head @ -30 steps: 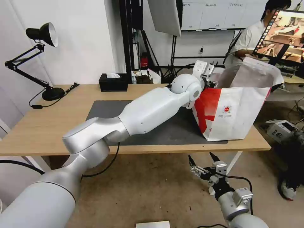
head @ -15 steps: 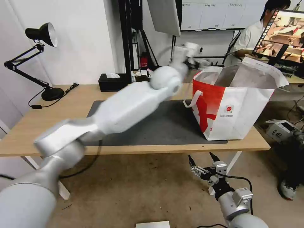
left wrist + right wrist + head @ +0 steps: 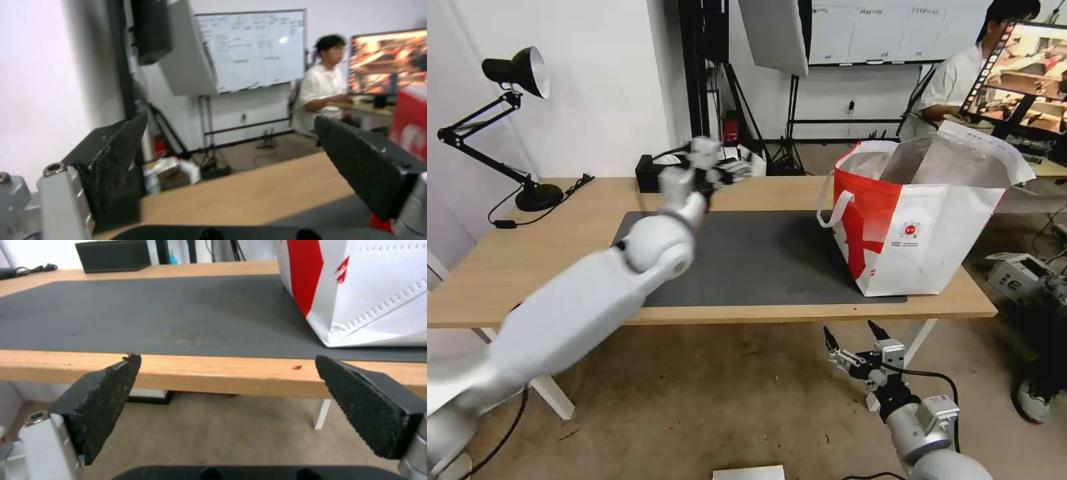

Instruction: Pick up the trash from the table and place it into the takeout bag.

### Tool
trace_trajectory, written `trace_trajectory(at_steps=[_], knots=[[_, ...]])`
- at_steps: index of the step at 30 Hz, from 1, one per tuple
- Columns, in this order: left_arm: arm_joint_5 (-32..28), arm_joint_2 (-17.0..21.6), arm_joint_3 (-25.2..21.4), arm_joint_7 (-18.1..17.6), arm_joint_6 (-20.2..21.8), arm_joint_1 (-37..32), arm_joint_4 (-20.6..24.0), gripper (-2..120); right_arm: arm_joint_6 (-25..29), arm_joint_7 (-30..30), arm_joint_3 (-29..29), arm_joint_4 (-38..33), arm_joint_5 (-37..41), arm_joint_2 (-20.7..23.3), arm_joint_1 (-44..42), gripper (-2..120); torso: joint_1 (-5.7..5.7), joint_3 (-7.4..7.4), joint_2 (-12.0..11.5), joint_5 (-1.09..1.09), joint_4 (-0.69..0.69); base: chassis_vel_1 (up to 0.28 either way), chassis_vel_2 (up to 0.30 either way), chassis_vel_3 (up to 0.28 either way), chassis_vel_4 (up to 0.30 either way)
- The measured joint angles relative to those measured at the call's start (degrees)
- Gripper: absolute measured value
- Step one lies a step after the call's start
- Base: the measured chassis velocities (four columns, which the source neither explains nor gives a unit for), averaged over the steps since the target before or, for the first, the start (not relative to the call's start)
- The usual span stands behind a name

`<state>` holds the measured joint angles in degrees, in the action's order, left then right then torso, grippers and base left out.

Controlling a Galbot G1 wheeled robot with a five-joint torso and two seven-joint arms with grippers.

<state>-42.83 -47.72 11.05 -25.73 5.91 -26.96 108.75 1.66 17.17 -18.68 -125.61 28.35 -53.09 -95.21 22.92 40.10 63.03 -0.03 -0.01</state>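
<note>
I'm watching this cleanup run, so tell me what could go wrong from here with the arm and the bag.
1. The left gripper, open and empty, is up over the table's back edge beside the black tissue box; it could knock the box.
2. The takeout bag stands at the table's right end near the front edge, its handle sticking out; a sweeping arm might snag it and tip the bag.
3. The right gripper, open in front of the table edge, could strike it if moved forward too low.

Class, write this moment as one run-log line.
left gripper: open, empty, above table's far edge | right gripper: open, idle in front of table | takeout bag: upright on mat
</note>
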Motion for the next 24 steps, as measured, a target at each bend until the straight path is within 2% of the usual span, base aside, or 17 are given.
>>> trace_trajectory(at_steps=[1, 2, 3, 4, 6, 7, 8, 11, 13, 14, 16, 17, 19, 20, 21, 24], knots=[[1.06, 0.97, -2.44, 0.01, -0.51, -3.34, 1.32, 100, 0.00, -0.01, 0.00, 0.00, 0.00, 0.00, 0.00, 100, 0.00, 0.00, 0.00, 0.04, 0.00, 0.000, 0.000, 0.000, 0.000], [2.69, 1.97, -6.82, 0.37, -0.87, -9.49, 3.25, 100, 0.00, -0.01, 0.00, 0.00, 0.00, 0.00, 0.00, 100, 0.00, 0.00, 0.00, 0.01, 0.02, 0.000, 0.000, 0.000, 0.000], [2.69, 1.97, -6.82, 0.37, -0.87, -9.49, 3.25, 100, 0.00, -0.01, 0.00, 0.00, 0.00, 0.00, 0.00, 100, 0.00, 0.00, 0.00, 0.01, 0.02, 0.000, 0.000, 0.000, 0.000], [3.66, 2.40, -10.04, 0.47, -1.02, -13.27, 4.47, 100, 0.00, -0.01, 0.00, 0.00, 0.00, 0.00, 0.00, 100, -0.01, 0.00, 0.00, -0.05, 0.03, 0.000, 0.000, 0.000, 0.000], [6.54, 3.15, -15.99, 0.39, -2.18, -21.72, 6.94, 100, 0.00, -0.01, 0.00, 0.00, 0.00, -0.01, -0.01, 100, -0.01, -0.01, 0.01, 0.07, 0.04, 0.000, 0.000, 0.000, 0.000], [6.54, 3.15, -15.99, 0.39, -2.18, -21.72, 6.94, 100, 0.00, -0.01, 0.00, 0.00, 0.00, -0.01, -0.01, 100, -0.01, -0.01, 0.01, 0.07, 0.04, 0.000, 0.000, 0.000, 0.000], [8.11, 3.14, -17.35, 0.40, -2.61, -24.84, 7.59, 100, 0.00, -0.01, 0.00, 0.00, 0.00, 0.00, 0.00, 100, -0.01, 0.00, 0.00, -0.01, 0.05, 0.000, 0.000, 0.000, 0.000], [11.09, 1.98, -18.52, 0.26, -3.50, -28.68, 8.38, 100, 0.00, -0.01, 0.00, 0.00, 0.00, 0.00, 0.00, 100, -0.01, 0.00, 0.01, 0.07, 0.02, 0.000, 0.000, 0.000, 0.000], [13.76, -0.31, -20.71, 0.49, -4.03, -34.23, 9.62, 100, 0.00, -0.01, 0.00, -0.01, 0.00, 0.00, 0.00, 100, 0.00, 0.00, 0.00, -0.01, -0.02, 0.000, 0.000, 0.000, 0.000], [13.76, -0.31, -20.71, 0.49, -4.03, -34.23, 9.62, 100, 0.00, -0.01, 0.00, -0.01, 0.00, 0.00, 0.00, 100, 0.00, 0.00, 0.00, -0.01, -0.02, 0.000, 0.000, 0.000, 0.000], [16.27, -2.14, -24.70, 0.84, -4.95, -40.93, 11.18, 100, 0.00, 0.00, 0.00, 0.00, 0.00, 0.00, 0.00, 100, 0.00, 0.00, 0.00, 0.06, 0.00, 0.000, 0.000, 0.000, 0.000], [16.27, -2.14, -24.70, 0.84, -4.95, -40.93, 11.18, 100, 0.00, 0.00, 0.00, 0.00, 0.00, 0.00, 0.00, 100, 0.00, 0.00, 0.00, 0.06, 0.00, 0.000, 0.000, 0.000, 0.000], [18.51, -4.02, -28.96, 1.83, -5.90, -47.92, 12.44, 100, 0.00, -0.01, 0.00, 0.00, 0.00, -0.01, 0.00, 100, -0.01, 0.00, 0.00, 0.00, 0.03, 0.000, 0.000, 0.000, 0.000], [19.48, -4.77, -30.63, 2.19, -6.44, -50.47, 12.93, 100, 0.00, -0.01, 0.00, 0.00, 0.00, 0.00, 0.00, 100, -0.01, 0.00, 0.00, 0.05, 0.01, 0.000, 0.000, 0.000, 0.000], [19.48, -4.77, -30.63, 2.19, -6.44, -50.47, 12.93, 100, 0.00, -0.01, 0.00, 0.00, 0.00, 0.00, 0.00, 100, -0.01, 0.00, 0.00, 0.05, 0.01, 0.000, 0.000, 0.000, 0.000], [22.84, -8.08, -34.96, 3.76, -8.11, -58.60, 14.12, 100, 0.00, 0.00, 0.00, 0.00, 0.00, 0.00, 0.00, 100, -0.01, 0.00, 0.00, 0.04, 0.01, 0.000, 0.000, 0.000, 0.000]])
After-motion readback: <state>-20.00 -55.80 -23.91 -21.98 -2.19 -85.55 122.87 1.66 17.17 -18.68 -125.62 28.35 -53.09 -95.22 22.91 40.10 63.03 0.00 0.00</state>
